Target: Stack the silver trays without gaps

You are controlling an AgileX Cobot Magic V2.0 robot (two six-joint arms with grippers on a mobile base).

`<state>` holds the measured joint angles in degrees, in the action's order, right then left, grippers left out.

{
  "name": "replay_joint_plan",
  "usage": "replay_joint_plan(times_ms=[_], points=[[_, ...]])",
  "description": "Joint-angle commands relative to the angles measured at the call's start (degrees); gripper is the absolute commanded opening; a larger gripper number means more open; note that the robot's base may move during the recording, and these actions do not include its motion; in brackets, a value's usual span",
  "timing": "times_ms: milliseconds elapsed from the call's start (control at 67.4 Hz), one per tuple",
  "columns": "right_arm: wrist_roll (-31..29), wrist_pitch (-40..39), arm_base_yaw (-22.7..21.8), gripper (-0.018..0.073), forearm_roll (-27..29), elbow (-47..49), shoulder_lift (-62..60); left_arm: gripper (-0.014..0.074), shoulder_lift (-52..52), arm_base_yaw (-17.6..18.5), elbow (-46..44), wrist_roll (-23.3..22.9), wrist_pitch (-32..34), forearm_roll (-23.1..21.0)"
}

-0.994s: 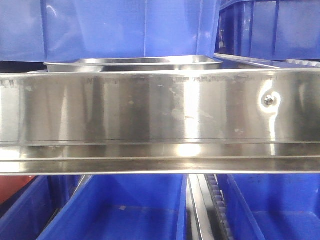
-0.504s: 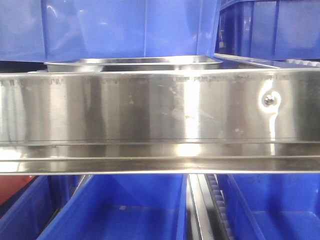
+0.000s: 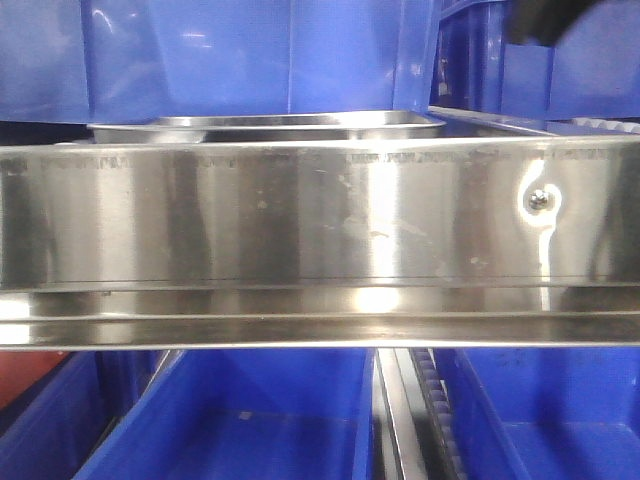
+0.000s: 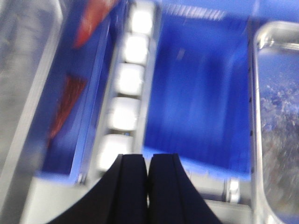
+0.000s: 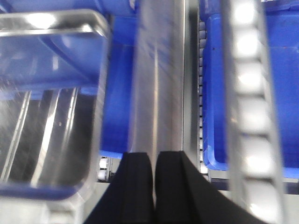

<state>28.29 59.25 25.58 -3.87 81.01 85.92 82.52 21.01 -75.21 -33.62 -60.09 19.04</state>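
A silver tray [image 3: 270, 124] is seen resting behind the steel shelf rail [image 3: 320, 215], in front of a blue bin [image 3: 250, 55]. A skewed stack, with one rim left riding on another, may be risked if the tray is caught off-centre. The left hand [image 4: 148, 158] and right hand [image 5: 154, 156] are held closed and empty above the shelf, a tray edge shown just beside each

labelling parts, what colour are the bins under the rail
Blue; the bins show best in the front-facing view.
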Motion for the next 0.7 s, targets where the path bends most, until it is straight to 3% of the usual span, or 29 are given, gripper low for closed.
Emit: replay_joint_plan(times_ms=[0, 222, 593, 682], points=[[1.6, 1.8, 0.9, -0.0016, -1.5, 4.9, 3.4, -0.0009, 4.0, 0.8, -4.8, -0.9, -2.3, -0.1], [4.6, 6.8, 1.5, -0.0016, -1.7, 13.8, 11.4, -0.0009, 12.0, 0.8, -13.5, 2.2, -5.0, -3.8], [8.9, 10.2, 3.8, -0.0016, -5.1, 18.2, 18.3, -0.0009, 14.4, 0.8, -14.0, 2.2, -1.9, -3.8], [8.9, 9.9, 4.0, -0.0016, -5.0, 18.2, 18.6, -0.0009, 14.4, 0.8, -14.0, 2.1, -1.6, -6.0]])
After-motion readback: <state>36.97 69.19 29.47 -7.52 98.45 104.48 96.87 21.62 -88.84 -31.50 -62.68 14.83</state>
